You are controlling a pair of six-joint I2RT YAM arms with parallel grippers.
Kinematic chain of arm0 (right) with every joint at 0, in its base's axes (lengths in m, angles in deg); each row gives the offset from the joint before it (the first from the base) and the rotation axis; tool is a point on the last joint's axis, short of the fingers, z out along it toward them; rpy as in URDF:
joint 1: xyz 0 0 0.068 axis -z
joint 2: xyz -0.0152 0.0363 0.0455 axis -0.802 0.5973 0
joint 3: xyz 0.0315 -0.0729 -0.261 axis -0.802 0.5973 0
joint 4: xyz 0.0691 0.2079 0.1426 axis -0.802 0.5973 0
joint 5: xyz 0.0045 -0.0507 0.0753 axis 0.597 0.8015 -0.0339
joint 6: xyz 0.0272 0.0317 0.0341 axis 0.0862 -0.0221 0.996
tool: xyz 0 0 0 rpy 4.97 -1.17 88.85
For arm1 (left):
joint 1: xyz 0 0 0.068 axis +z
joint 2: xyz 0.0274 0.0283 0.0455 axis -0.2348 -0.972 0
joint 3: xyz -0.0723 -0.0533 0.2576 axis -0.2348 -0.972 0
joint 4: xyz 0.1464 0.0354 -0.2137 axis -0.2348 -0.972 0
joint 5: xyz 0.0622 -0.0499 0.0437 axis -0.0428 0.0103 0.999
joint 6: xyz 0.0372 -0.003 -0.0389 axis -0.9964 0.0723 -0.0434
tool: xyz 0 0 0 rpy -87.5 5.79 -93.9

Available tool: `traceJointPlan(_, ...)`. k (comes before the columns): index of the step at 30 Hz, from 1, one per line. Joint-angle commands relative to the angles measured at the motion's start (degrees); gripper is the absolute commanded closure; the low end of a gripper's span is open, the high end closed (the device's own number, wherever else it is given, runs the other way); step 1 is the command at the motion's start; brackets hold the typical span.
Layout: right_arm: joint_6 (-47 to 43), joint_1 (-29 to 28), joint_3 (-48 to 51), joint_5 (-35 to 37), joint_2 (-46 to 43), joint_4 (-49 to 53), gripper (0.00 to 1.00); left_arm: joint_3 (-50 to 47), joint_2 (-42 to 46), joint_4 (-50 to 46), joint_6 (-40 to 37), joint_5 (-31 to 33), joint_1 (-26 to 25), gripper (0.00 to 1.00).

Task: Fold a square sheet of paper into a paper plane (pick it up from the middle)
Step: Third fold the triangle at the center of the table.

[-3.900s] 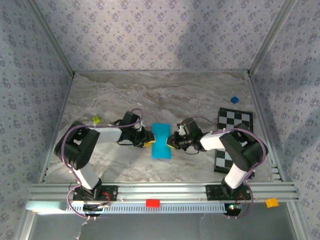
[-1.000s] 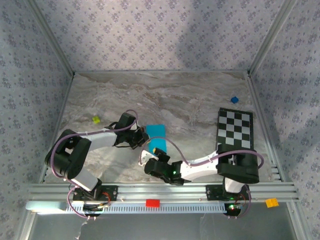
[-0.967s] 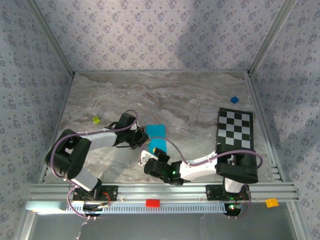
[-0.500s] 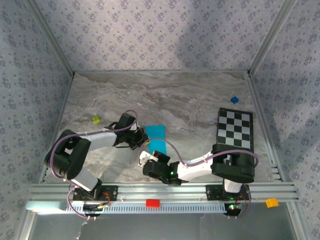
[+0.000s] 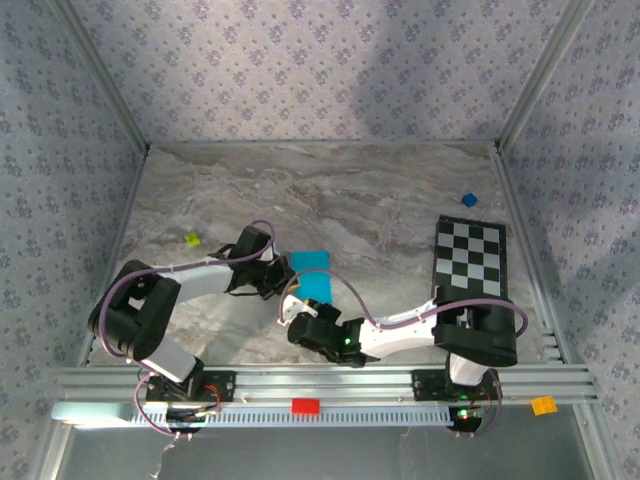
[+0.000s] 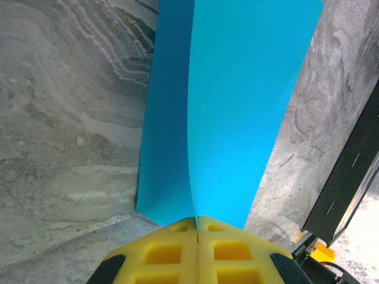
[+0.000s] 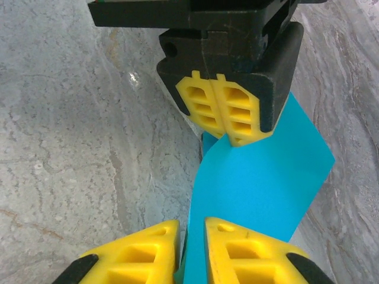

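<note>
Marble-veined table (image 5: 380,190) with patterned walls around it: from the top camera the square sheet of paper (image 5: 313,266) lies at the middle of the frame, its long axis running from upper to lower frame. The left gripper (image 5: 278,283) meets its left edge. The right gripper (image 5: 296,308) comes at its lower end, just below and touching or nearly so; the arm's cable and wrist cover that end, so the contact itself is hard to make out. The checkered board (image 5: 470,262) sits well apart at right.

From the left wrist, the left gripper (image 6: 196,239) has its yellow pads pressed together on the square sheet of paper (image 6: 237,100), which rises away from them as two layers meeting at a crease. A dark structure at lower right is cut off and unclear.

From the right wrist, the left gripper (image 7: 228,115) at top centre pinches the upper end of the square sheet of paper (image 7: 260,183). The sheet runs down-frame to the right gripper (image 7: 190,248), whose pads stand slightly apart with the sheet's left edge in the gap. Its lower edge is hidden behind the right-hand pad.
</note>
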State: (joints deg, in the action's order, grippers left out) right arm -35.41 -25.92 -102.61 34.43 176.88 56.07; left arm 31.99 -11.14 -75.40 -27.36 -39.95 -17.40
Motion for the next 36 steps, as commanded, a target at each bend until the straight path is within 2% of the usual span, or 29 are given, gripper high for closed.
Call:
traceJointPlan(1, 1.33, 0.37, 0.42, -0.19, -1.04, 1.73, 0.84, 1.11, 1.75, -1.66, -1.10, 0.52, 0.20, 1.00)
traceJointPlan(8, 2.10, 1.11, 0.62, -1.68, -1.64, 1.99, 0.94, 2.04, 2.17, -3.52, -1.83, 1.35, 0.44, 0.97)
traceJointPlan(14, 5.18, 2.20, 1.06, -6.14, -2.70, 1.78, 0.98, 2.88, 4.31, -6.24, -2.61, 2.84, 1.13, 0.79)
traceJointPlan(16, 6.75, 3.30, 1.27, -9.37, -3.41, 1.48, 0.98, 3.46, 5.84, -8.37, -3.24, 3.89, 1.68, 0.70)
traceJointPlan(17, 8.04, 4.01, 1.44, -11.48, -3.86, 1.03, 0.99, 3.73, 6.75, -9.58, -3.76, 4.35, 2.14, 0.69)
traceJointPlan(22, 13.37, 10.11, 1.31, -29.96, -4.99, -1.28, 0.99, 5.90, 10.16, -13.48, -5.96, 5.04, 4.53, 0.64)
traceJointPlan(27, 22.43, 18.77, 0.04, -49.91, -4.15, -0.51, 0.99, 10.05, 7.84, -14.87, -8.94, 2.38, 6.01, 0.67)
traceJointPlan(30, 25.55, 21.98, 0.18, -57.64, -3.38, -2.51, 0.99, 12.98, 4.09, -14.14, -10.22, -0.16, 6.02, 0.72)
traceJointPlan(36, 31.97, 25.40, 2.30, -63.39, -1.51, -10.06, 1.00, 18.68, -5.67, -11.97, -11.45, -4.93, 5.27, 0.86)
